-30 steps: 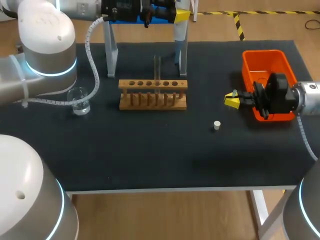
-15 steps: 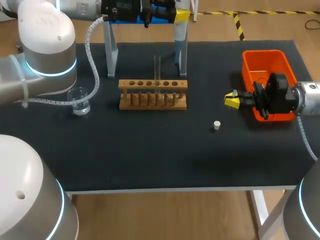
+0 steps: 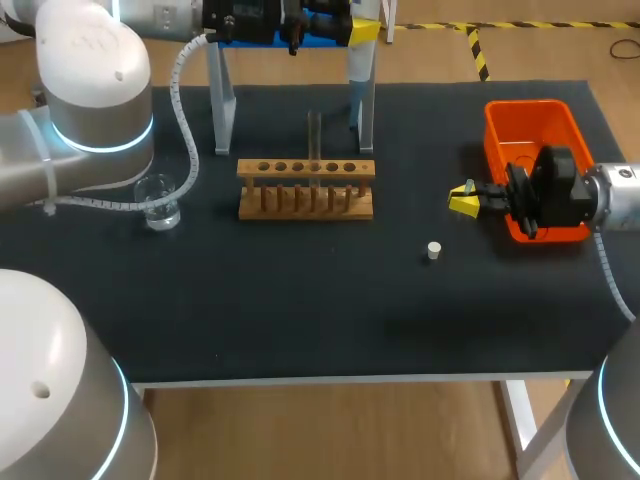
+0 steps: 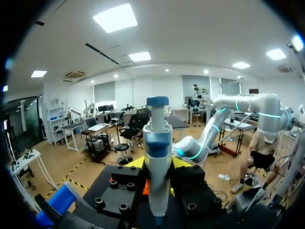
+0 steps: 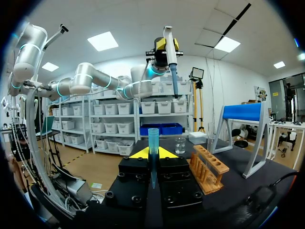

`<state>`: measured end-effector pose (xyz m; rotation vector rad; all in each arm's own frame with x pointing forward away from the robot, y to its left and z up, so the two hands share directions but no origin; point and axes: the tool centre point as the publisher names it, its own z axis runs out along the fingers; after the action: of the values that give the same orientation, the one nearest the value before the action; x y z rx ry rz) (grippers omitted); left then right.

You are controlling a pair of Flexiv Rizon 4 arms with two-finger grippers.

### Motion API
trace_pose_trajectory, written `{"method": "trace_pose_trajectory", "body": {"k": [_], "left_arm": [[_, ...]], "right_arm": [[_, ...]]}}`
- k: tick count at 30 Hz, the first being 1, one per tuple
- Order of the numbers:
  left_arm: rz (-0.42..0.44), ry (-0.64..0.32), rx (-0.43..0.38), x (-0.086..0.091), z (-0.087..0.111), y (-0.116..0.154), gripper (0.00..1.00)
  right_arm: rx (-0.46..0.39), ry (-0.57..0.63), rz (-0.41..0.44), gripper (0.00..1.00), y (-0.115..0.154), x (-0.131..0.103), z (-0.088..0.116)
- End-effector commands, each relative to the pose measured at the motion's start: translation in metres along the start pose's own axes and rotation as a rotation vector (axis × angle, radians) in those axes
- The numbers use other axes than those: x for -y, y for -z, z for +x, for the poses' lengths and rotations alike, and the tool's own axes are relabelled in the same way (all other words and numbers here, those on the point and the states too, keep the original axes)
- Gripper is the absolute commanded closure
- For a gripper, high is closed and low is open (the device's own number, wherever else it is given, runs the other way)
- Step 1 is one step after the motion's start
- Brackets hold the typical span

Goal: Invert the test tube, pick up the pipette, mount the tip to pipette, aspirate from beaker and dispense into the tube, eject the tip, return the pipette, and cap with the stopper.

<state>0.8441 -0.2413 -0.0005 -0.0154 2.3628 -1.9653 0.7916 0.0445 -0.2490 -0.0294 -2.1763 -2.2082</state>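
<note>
My left gripper (image 4: 157,166) is clamped on the pipette (image 4: 157,143), high at the table's far edge. My right gripper (image 5: 152,154) pinches the blue tip (image 5: 153,140), just left of the orange bin (image 3: 530,118). They're well apart, and if I line them up badly the tip may cock or slip. The rack (image 3: 306,192) and test tube (image 3: 314,135) stand left of the tip. The beaker (image 3: 157,203) is at the left, the stopper (image 3: 433,250) nearer.

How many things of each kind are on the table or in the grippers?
Glass vessels: 2 (clear round beaker, tall test tube)
Wooden rack: 1
Orange plastic bin: 1
Small white stopper: 1
Blue-and-white pipette: 1
Blue plastic tip: 1
Blue-topped metal stand: 1
Total: 8
</note>
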Motion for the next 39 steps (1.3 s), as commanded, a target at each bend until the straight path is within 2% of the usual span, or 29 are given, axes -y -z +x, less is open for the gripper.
{"method": "trace_pose_trajectory", "body": {"k": [1,16,25,39], "left_arm": [[0.001,0.0,0.001,0.0,0.001,0.001,1.0],[0.001,0.0,0.001,0.0,0.001,0.001,1.0],[0.001,0.0,0.001,0.0,0.001,0.001,1.0],[0.001,0.0,0.001,0.0,0.001,0.001,1.0]], "right_arm": [[0.0,0.0,0.0,1.0,0.001,0.0,0.001],[0.0,0.0,0.0,1.0,0.001,0.0,0.001],[-0.015,0.008,0.042,1.0,-0.028,-0.004,-0.014],[-0.052,0.039,0.058,1.0,-0.081,-0.011,-0.03]]}}
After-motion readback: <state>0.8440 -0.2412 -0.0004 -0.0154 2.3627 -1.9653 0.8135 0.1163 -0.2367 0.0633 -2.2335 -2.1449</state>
